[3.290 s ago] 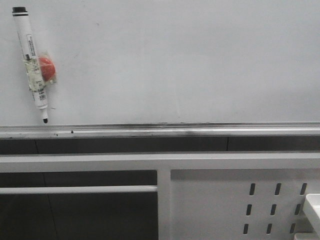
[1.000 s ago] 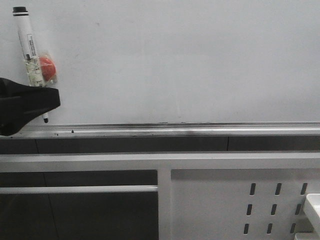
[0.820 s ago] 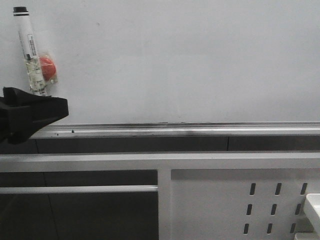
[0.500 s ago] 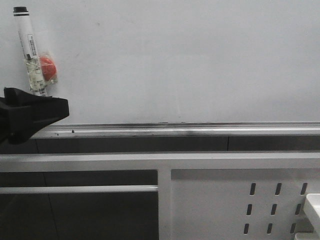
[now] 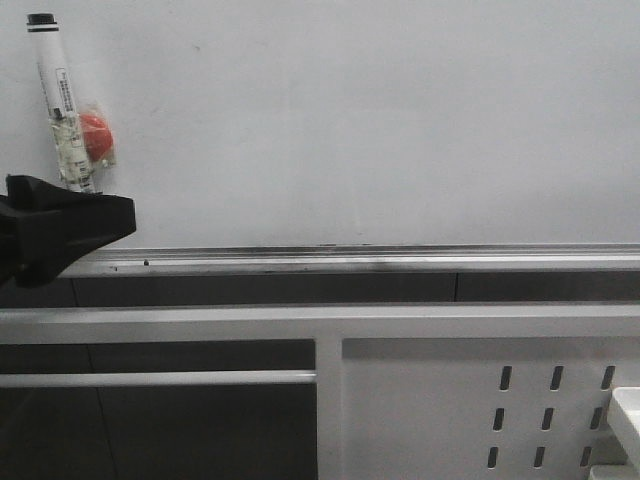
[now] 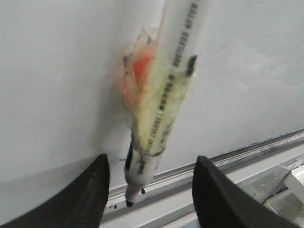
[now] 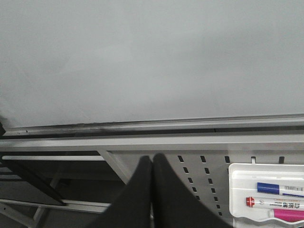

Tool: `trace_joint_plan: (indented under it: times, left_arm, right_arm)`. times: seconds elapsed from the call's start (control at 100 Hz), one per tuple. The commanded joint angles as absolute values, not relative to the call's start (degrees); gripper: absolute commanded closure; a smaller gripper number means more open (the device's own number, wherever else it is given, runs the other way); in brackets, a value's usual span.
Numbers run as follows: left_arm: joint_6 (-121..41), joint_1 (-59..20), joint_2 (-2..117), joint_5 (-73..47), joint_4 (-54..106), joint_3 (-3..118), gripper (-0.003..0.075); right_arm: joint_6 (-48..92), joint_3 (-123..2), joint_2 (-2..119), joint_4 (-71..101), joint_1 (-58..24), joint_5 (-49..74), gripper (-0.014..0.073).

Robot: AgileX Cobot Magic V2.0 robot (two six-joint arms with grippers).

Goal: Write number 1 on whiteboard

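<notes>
The whiteboard (image 5: 380, 120) fills the upper front view, its silver tray rail (image 5: 350, 260) along the lower edge. No number 1 is in view on it. A white marker (image 5: 60, 90), black cap up, hangs at the board's far left, taped to a red magnet (image 5: 94, 132). My left gripper (image 5: 100, 222) covers the marker's lower end. In the left wrist view the left gripper (image 6: 151, 164) is open, its fingers apart on either side of the marker (image 6: 164, 95) without touching it. The right gripper (image 7: 152, 159) is shut and empty, below the board.
A white perforated metal frame (image 5: 470, 400) stands below the rail. A white tray (image 7: 266, 192) on that frame holds blue, red and pink markers; its corner (image 5: 625, 410) shows at the front view's right edge. Small dark specks (image 6: 142, 191) dot the rail.
My left gripper came in from the left and now straddles the marker's lower end, hiding its tip in the front view. It has hardly moved in the last half second.
</notes>
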State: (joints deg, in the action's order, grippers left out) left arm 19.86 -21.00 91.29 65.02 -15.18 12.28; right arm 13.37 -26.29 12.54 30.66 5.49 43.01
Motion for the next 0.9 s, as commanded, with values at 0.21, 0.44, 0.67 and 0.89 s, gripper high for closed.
trace_joint_plan:
  times: [0.21, 0.44, 0.67, 0.89]
  left_arm:
    - [20.43, -21.16, 88.85, 78.01, -10.3, 13.9, 0.0356]
    - [20.43, -21.16, 88.22, 78.01, -9.22, 13.9, 0.0641]
    - [20.43, -21.16, 88.22, 78.01, -9.32, 13.9, 0.074]
    - [20.43, -21.16, 87.95, 78.01, -17.61, 13.9, 0.074]
  right_arm:
    - [13.92, -28.06, 13.72, 32.22, 5.62, 38.84, 0.0663]
    - [13.92, -28.06, 13.72, 32.22, 5.62, 38.02, 0.0663]
    - [14.96, -28.06, 13.72, 32.22, 5.62, 40.26, 0.0663]
    - [20.37, -28.18, 13.72, 37.04, 2.09, 42.77, 0.0663]
